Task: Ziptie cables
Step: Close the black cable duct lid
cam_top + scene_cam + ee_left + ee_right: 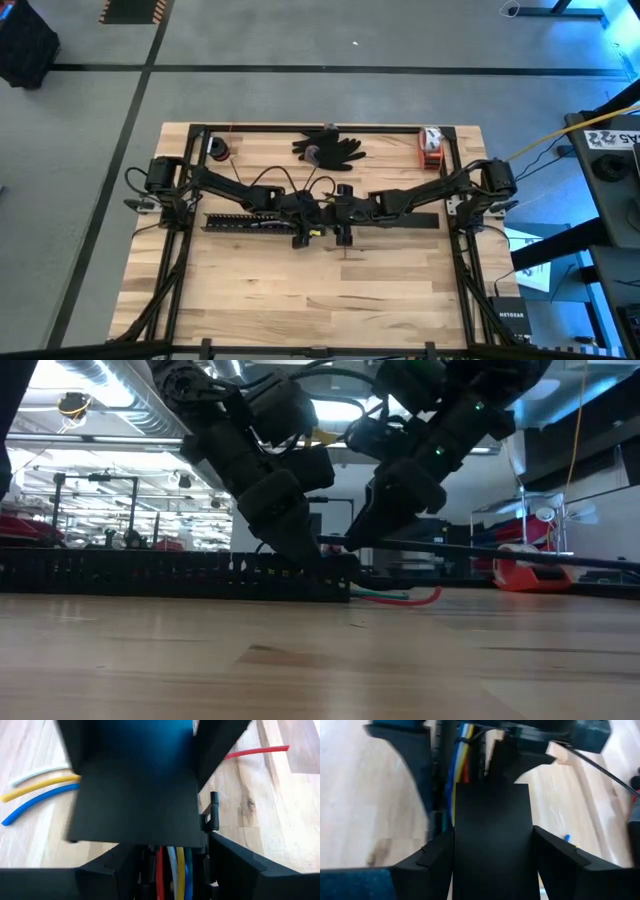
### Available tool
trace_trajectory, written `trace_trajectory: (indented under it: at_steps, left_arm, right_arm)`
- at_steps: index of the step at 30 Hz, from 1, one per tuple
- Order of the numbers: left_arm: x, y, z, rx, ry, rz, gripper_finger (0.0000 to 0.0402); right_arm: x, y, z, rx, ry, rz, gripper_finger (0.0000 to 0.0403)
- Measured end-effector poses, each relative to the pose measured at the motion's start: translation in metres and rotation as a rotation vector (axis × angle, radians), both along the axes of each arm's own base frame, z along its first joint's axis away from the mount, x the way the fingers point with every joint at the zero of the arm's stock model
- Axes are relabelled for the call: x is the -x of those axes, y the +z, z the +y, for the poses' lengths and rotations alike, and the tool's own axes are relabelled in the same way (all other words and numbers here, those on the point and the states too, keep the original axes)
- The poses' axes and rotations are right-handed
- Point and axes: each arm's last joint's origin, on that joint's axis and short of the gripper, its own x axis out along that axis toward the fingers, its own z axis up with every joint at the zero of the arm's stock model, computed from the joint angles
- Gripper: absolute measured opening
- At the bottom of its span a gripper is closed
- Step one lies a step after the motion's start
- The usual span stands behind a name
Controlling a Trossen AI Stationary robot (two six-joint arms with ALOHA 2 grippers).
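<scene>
Left gripper [300, 238]: down at the centre of the worktop [320, 300], tip right at the end of the comb-slotted bar [245, 222]; its jaws are wrapped in close around the slotted bar in the wrist view, though whether they actually pinch it, I cannot tell.

Right gripper [344, 236]: just at 3 o'clock of the left one, nearly tip to tip; its jaws stand either side of the flat black strip in its own wrist view, and again I cannot tell if they clamp it.

Cables [172, 870]: red, pale, yellow and blue wires run side by side in the bar between the left jaws; loose ends curve out on the wood, and from table height a red and a green end poke out beside the bar.

Ziptie [214, 812]: a thin dark upright piece beside the left jaws may be it; not clear enough to say.

Black glove [328, 147]: at 12 o'clock of the grippers, near the far edge.

Orange item [430, 148]: far corner at about 2 o'clock.
</scene>
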Motion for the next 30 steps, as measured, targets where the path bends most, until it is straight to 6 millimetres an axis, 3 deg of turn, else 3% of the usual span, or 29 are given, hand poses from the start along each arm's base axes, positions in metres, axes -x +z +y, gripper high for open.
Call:
trace_trajectory:
  at_steps: [17,30]
  left_arm:
    - [0.0,0.0,0.001,-0.003,0.005,0.001,0.0204]
    - [0.0,0.0,-0.002,-0.027,-0.028,-0.004,0.0208]
  right_arm:
    - [0.0,-0.017,0.002,-0.162,0.006,0.069,0.0227]
    - [-0.005,-0.021,0.003,-0.144,0.026,0.048,0.0227]
